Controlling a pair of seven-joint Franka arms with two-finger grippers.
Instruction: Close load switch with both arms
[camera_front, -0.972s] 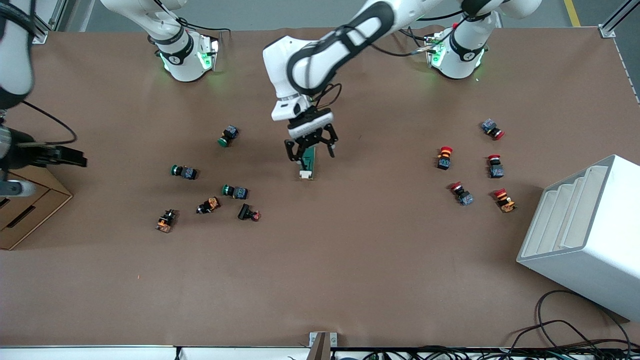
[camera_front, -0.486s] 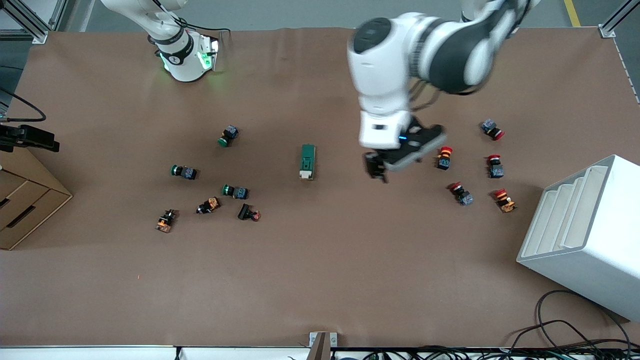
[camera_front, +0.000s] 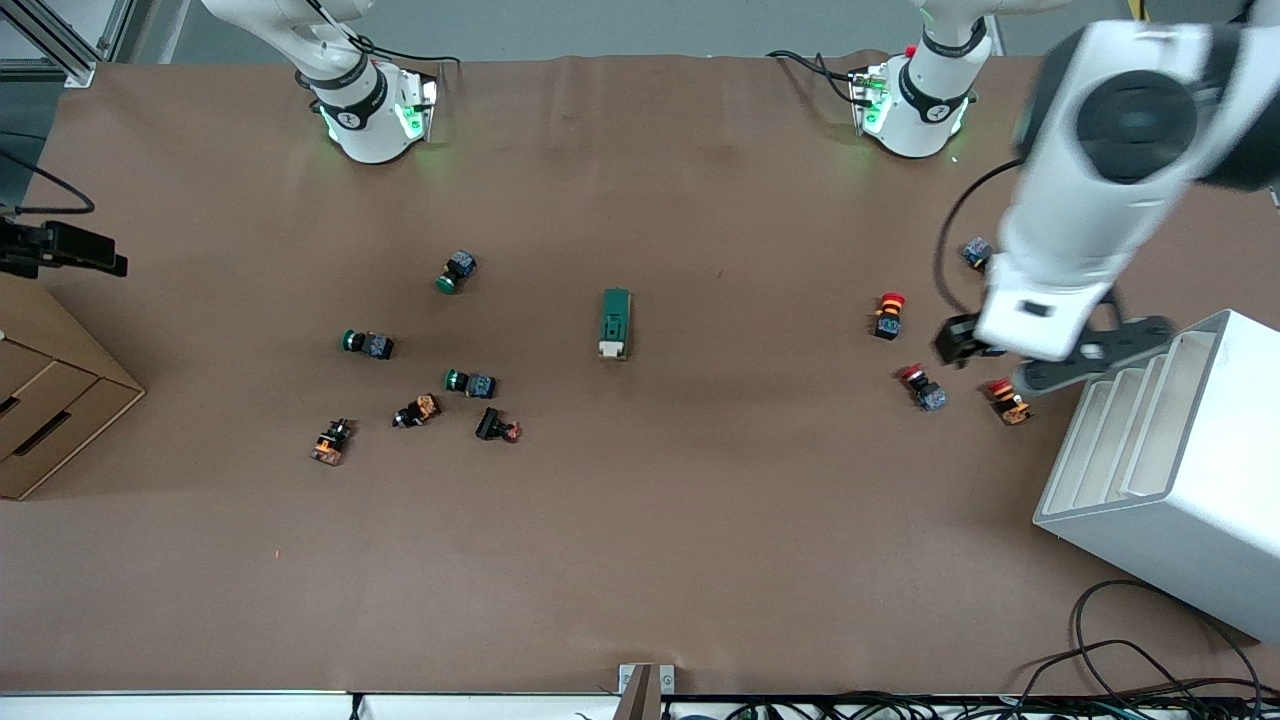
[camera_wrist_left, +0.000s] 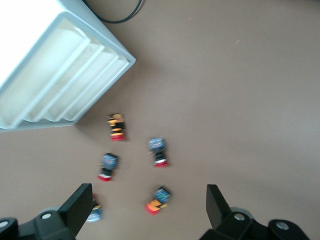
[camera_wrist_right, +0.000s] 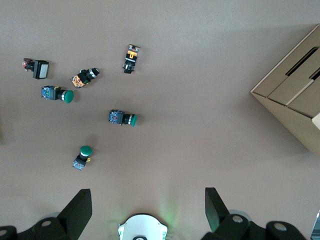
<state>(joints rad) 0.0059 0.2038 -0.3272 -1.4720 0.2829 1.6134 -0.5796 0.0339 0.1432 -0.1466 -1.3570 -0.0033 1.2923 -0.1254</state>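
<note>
We look down past the left gripper (camera_wrist_left: 149, 212), whose 2 black fingers (camera_wrist_left: 80, 207) stand wide apart with nothing between them. Below lies the brown table (camera_wrist_left: 235, 100). On it we count 5 small push buttons with red caps: (camera_wrist_left: 116, 127), (camera_wrist_left: 158, 151), (camera_wrist_left: 107, 166), (camera_wrist_left: 157, 200) and (camera_wrist_left: 94, 211), the last partly hidden by a finger. Just beside them stands a white ribbed bin (camera_wrist_left: 55, 75). A black cable (camera_wrist_left: 117, 12) curls near the bin.

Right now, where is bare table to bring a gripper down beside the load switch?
Bare table rings the load switch. Green-capped buttons crowd the right arm's end; red-capped buttons crowd the left arm's end, under the open left gripper.
</note>
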